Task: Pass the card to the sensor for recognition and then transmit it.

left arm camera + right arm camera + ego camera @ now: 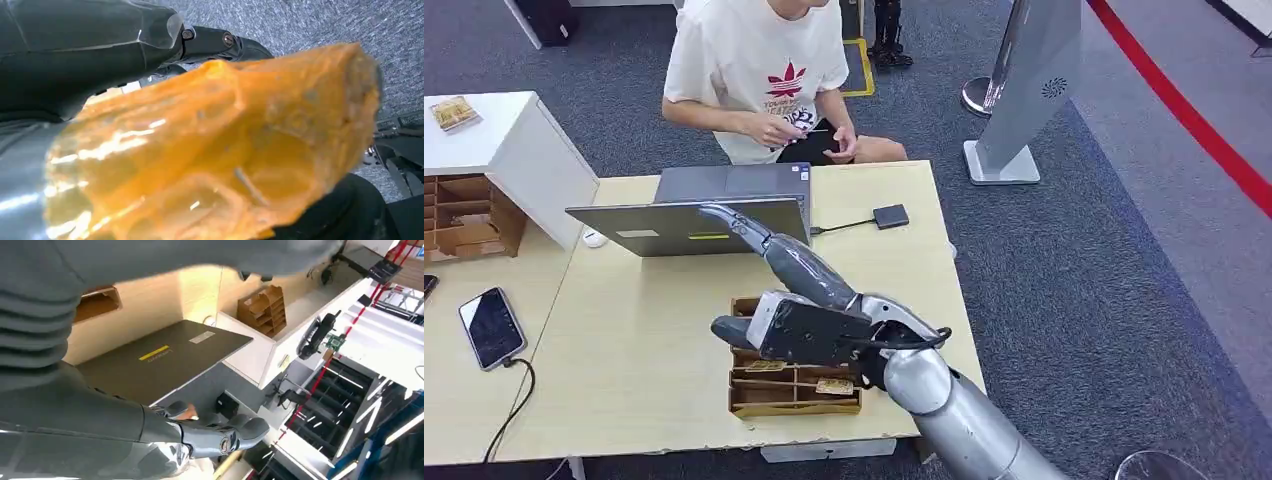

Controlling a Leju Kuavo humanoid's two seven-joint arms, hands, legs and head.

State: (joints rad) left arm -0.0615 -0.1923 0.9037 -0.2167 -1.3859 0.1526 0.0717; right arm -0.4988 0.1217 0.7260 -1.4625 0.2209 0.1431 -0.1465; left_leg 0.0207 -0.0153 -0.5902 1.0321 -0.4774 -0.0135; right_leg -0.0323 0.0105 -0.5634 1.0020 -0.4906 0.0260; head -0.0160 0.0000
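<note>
One laptop [686,222], one small black sensor box [891,216] and one smartphone [491,327] are counted on the light wooden table [634,340]. Two wooden compartment racks are seen: one rack under the hand [792,392] near the table's front edge, and a second rack [466,214] beside the white cabinet [514,150]. One person [759,70] is seated behind the laptop, and one white mouse [594,238] is counted beside it.
</note>
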